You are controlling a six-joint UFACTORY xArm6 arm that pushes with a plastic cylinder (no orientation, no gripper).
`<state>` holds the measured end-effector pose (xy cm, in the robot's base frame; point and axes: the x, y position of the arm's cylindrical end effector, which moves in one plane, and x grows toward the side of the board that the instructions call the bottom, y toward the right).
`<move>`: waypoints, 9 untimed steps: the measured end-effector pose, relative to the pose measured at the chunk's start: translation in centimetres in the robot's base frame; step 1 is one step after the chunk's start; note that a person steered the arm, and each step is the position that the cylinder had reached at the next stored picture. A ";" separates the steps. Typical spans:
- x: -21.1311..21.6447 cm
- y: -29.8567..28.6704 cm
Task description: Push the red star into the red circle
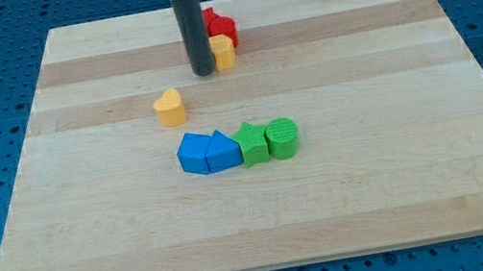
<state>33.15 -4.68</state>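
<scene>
My tip (204,71) rests on the board near the view's top, just left of a small yellow block (223,52). Behind that yellow block are red blocks (222,28), partly hidden by my rod; I cannot tell which is the star and which the circle. The yellow block touches the red ones.
A yellow heart-like block (170,108) lies below and left of my tip. A row of blocks sits in the middle: blue block (194,153), blue triangular block (222,150), green star (252,144), green cylinder (282,138). The wooden board (423,175) lies on a blue perforated table.
</scene>
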 end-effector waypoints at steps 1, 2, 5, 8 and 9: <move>-0.2 0.7; -0.2 -0.6; -5.6 -3.3; -9.1 -3.2; -10.6 -3.2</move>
<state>22.56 -7.88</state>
